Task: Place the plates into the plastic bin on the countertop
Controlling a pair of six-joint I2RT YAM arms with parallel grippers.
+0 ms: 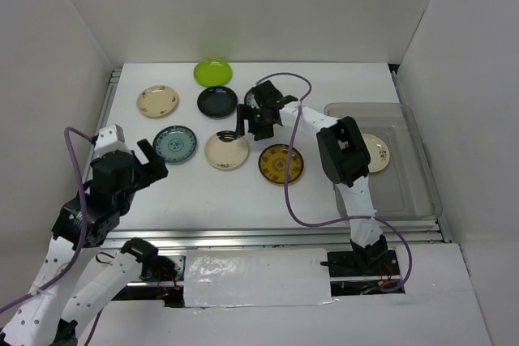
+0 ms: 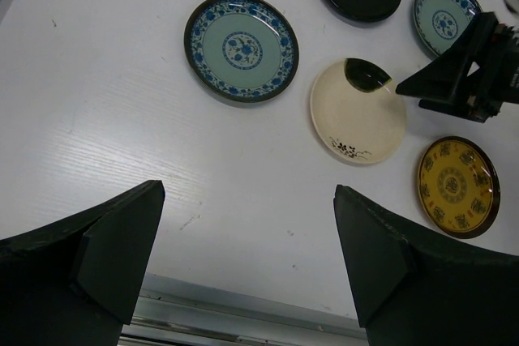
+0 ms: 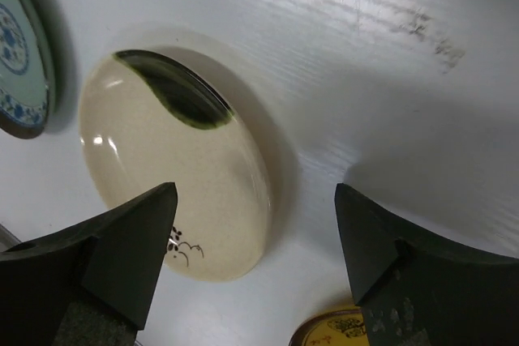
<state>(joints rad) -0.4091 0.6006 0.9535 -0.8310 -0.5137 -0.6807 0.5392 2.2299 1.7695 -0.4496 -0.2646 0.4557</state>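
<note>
Several small plates lie on the white countertop (image 1: 324, 188): lime green (image 1: 212, 71), tan (image 1: 157, 101), black (image 1: 217, 101), blue patterned (image 1: 174, 144), amber (image 1: 281, 164), and a cream plate with a dark patch (image 1: 226, 151). Another blue plate (image 2: 445, 16) shows partly behind the right arm. My right gripper (image 3: 255, 241) is open low over the cream plate's (image 3: 170, 168) right rim, one finger above the plate and the other above the bare table. The clear plastic bin (image 1: 422, 169) at the right holds one cream plate (image 1: 376, 152). My left gripper (image 2: 249, 249) hangs open and empty near the front left.
White walls enclose the table on three sides. A metal rail (image 1: 243, 237) runs along the front edge and another along the left edge (image 1: 108, 103). A purple cable (image 1: 288, 192) loops from the right arm over the table and the amber plate.
</note>
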